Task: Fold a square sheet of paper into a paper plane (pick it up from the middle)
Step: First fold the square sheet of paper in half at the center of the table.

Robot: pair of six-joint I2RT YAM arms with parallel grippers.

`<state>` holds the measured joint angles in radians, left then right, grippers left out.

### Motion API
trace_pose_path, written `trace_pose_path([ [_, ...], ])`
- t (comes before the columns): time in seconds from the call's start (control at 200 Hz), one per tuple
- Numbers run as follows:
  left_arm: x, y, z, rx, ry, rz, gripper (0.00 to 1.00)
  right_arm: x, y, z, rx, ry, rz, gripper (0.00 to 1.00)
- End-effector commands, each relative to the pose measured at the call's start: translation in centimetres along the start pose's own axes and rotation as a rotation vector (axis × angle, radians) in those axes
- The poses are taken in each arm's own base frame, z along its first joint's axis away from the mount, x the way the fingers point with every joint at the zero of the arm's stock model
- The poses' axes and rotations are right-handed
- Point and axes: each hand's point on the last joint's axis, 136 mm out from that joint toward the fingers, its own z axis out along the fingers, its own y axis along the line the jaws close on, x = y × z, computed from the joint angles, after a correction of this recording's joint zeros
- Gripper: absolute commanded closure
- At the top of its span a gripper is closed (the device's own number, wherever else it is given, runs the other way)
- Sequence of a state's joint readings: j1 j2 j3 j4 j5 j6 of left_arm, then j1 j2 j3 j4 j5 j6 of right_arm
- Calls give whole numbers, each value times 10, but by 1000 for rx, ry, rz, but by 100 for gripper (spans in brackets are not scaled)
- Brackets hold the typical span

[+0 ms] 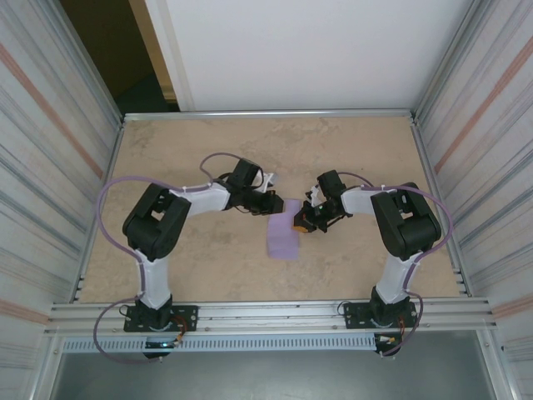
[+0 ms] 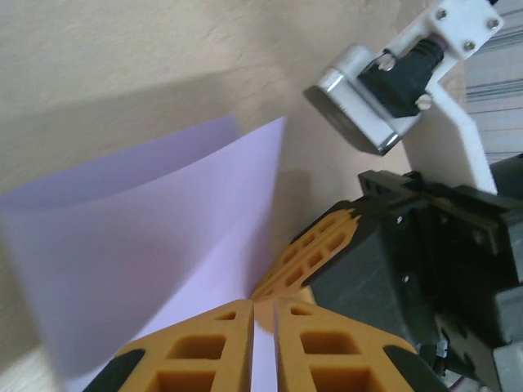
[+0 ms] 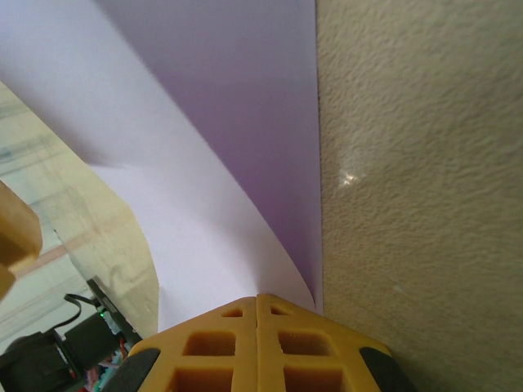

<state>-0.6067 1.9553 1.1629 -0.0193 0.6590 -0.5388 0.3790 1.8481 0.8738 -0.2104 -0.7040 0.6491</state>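
The square sheet of paper is lavender and lies near the table's middle, bent over on itself, with its far end lifted. My left gripper is at that far end on the left, its orange fingers slightly open. My right gripper pinches the same end from the right. In the right wrist view the paper curls up out of the shut tips of the right gripper. The left gripper nearly touches the right gripper's fingers.
The tan tabletop is ringed by ribbed metal walls and an aluminium rail at the near edge. The right arm's wrist camera hangs close above the paper. A dark doorway opens at the back left.
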Motion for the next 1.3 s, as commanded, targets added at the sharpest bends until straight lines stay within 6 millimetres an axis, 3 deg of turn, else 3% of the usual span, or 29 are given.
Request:
trace_pose_path([
  [0.0, -4, 10, 11, -1, 12, -40, 86, 39, -130, 18, 465, 54, 179, 100],
  [0.306, -8, 61, 6, -98, 9, -79, 86, 41, -137, 18, 486, 60, 189, 100],
  [0.536, -32, 99, -13, -126, -37, -117, 85, 47, -148, 18, 535, 81, 206, 100],
  [0.641, -49, 93, -22, -132, -46, -85, 85, 48, -150, 18, 545, 84, 210, 100],
  [0.707, -56, 80, -26, -111, -56, -62, 85, 47, -149, 17, 544, 80, 209, 100],
  [0.742, -63, 62, -35, -88, -82, -37, 85, 47, -148, 17, 544, 78, 211, 100],
  [0.852, -53, 29, -35, -65, -89, -3, 85, 47, -148, 16, 541, 76, 213, 100],
  [0.932, -37, 18, -27, -61, -86, -6, 85, 46, -148, 17, 542, 76, 213, 100],
  [1.077, -15, 20, -6, -82, -39, -53, 87, 46, -147, 16, 542, 79, 211, 100],
  [1.293, -16, 50, 5, -184, 2, -126, 90, 47, -149, 15, 557, 81, 212, 100],
])
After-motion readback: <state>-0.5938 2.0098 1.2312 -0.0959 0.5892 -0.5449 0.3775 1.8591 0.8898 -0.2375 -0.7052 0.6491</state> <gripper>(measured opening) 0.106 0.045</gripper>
